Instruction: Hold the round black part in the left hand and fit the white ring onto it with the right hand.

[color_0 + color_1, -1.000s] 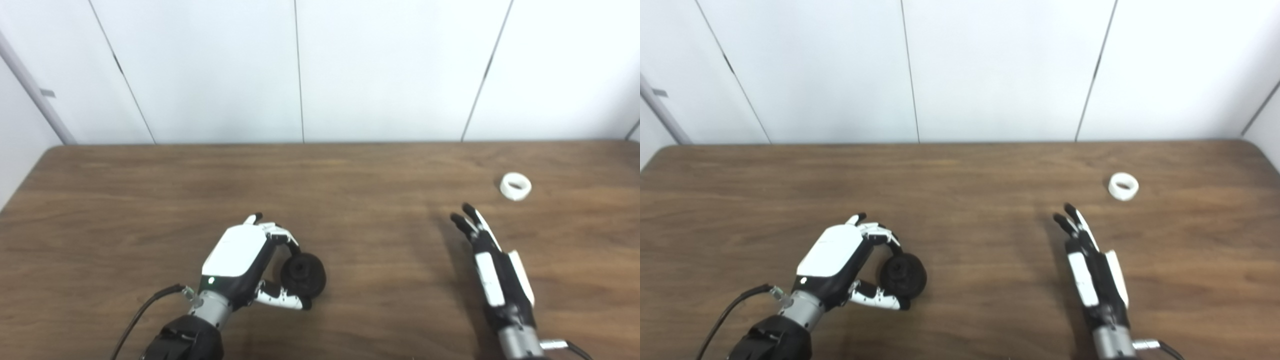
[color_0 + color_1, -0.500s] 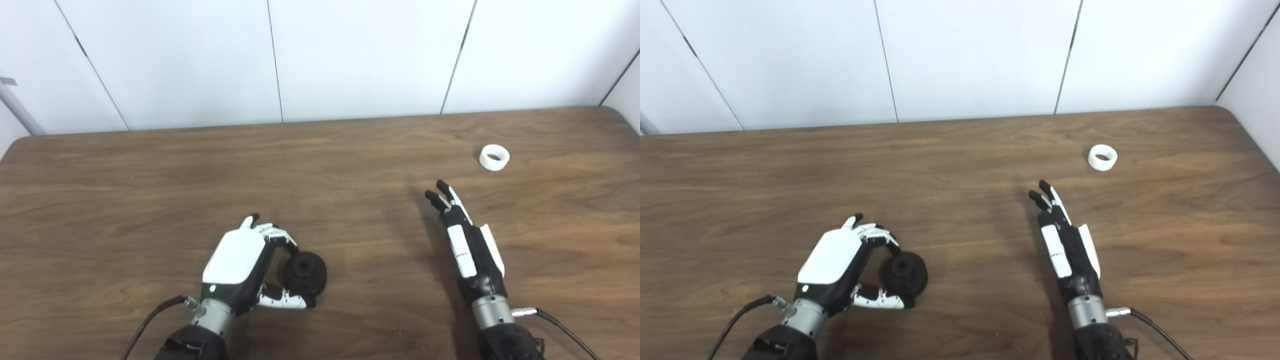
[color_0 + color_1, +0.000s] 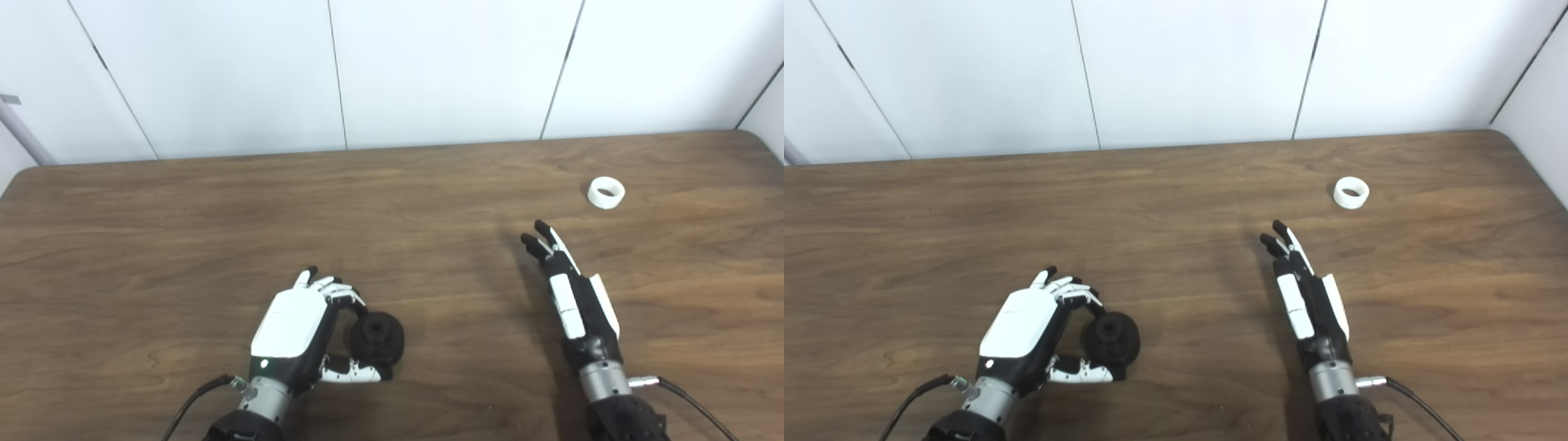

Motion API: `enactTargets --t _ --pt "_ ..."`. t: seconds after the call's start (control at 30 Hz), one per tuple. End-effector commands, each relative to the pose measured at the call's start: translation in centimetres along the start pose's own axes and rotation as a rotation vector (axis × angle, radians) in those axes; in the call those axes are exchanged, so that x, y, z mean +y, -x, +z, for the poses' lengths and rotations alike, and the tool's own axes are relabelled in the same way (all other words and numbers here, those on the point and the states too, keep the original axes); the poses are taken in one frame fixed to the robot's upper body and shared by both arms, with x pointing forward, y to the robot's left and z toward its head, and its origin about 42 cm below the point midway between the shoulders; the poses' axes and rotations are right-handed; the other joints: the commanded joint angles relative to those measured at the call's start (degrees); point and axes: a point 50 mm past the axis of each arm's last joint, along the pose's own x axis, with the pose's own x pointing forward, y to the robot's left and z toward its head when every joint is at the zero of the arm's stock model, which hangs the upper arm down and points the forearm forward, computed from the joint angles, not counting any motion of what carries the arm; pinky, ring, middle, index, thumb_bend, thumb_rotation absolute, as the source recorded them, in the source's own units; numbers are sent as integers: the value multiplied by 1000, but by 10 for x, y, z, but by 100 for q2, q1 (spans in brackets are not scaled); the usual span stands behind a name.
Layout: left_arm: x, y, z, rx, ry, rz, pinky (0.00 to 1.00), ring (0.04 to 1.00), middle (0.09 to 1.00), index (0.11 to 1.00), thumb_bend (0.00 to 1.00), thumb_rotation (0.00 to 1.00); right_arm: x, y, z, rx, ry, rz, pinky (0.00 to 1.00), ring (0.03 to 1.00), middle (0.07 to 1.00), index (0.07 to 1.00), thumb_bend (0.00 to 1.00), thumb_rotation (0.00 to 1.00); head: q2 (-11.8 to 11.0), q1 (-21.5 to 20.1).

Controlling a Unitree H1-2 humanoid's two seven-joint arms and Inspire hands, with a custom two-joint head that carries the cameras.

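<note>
The round black part (image 3: 375,335) sits near the table's front, left of centre. My left hand (image 3: 294,324) is curled around it, fingers (image 3: 340,295) over its far side and thumb (image 3: 352,373) along its near side, so the hand is shut on it. Whether the part rests on the table or hangs just above it I cannot tell. The white ring (image 3: 606,192) lies flat on the table at the far right. My right hand (image 3: 572,288) is stretched out edge-on with straight fingers, open and holding nothing, its fingertips well short of the ring and to its left.
The brown wooden table (image 3: 392,202) ends at a white panelled wall (image 3: 392,67) behind. Its rounded right corner (image 3: 1507,136) lies just beyond the ring. A cable (image 3: 692,401) trails from the right wrist and another (image 3: 196,398) from the left.
The camera shifted a second ago, moving the whole picture. Since then my left hand has drawn slightly nearer and rightward with the black part. The right hand and the ring have stayed put.
</note>
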Motion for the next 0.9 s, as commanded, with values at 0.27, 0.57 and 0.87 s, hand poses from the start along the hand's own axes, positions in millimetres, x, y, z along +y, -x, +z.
enactTargets --t 0.27,0.57,0.87 --pt "-4 0 -3 9 -28 -24 1000 862 765 482 522 53 -8 3 13 -30 -15 -8 971 933 893 916 608 1000 -9 -47" --pt "-5 3 -7 20 -32 -38 992 854 762 482 522 53 -18 -9 38 -79 9 -31 999 955 901 919 581 1000 -18 -93" --pt "-3 3 -11 23 -34 -44 1000 855 759 483 523 53 -48 -39 72 -116 289 -97 870 908 892 885 576 877 1 -824"
